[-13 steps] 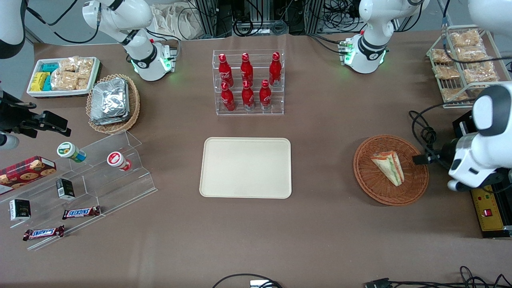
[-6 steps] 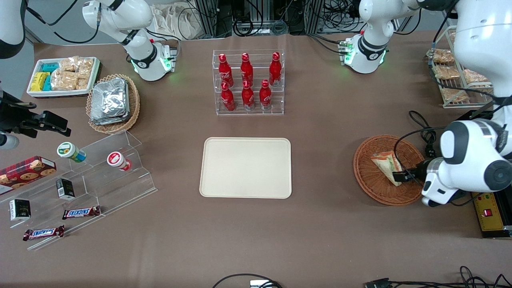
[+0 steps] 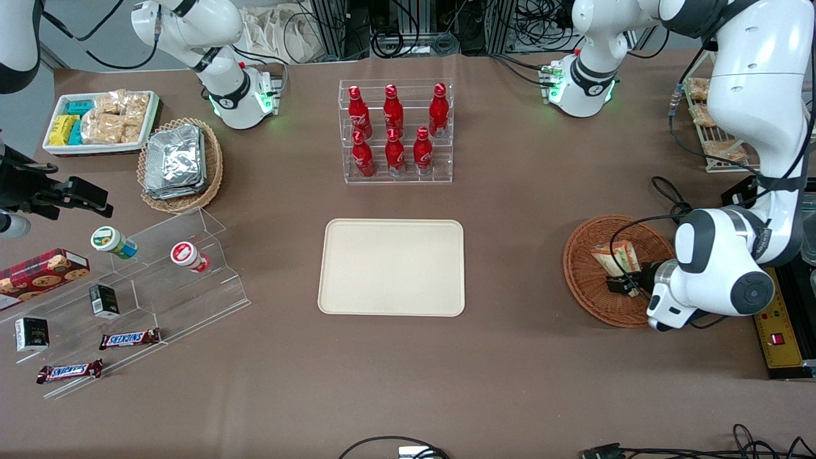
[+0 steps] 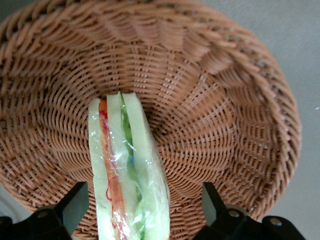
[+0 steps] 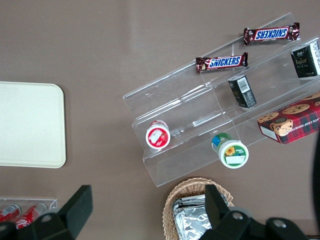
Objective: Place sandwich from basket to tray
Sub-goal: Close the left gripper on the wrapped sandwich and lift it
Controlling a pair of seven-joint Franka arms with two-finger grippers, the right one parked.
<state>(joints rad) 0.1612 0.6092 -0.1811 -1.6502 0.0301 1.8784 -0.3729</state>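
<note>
In basket, jaws straddle sandwich; gripper spread; label unreadable.

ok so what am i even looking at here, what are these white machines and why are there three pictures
The white machines are robot arms bolted to a brown table. One picture looks down at the table from the front; the other two come from small cameras on the arms' wrists.

On the table lie a cream tray, a rack of red bottles, snacks on clear steps, and a round brown basket holding a wrapped sandwich.

The working arm has lowered its tool into the basket. Its wrist camera shows the sandwich between the two open fingers, not gripped yet. The sandwich is meant to go onto the tray.
</note>
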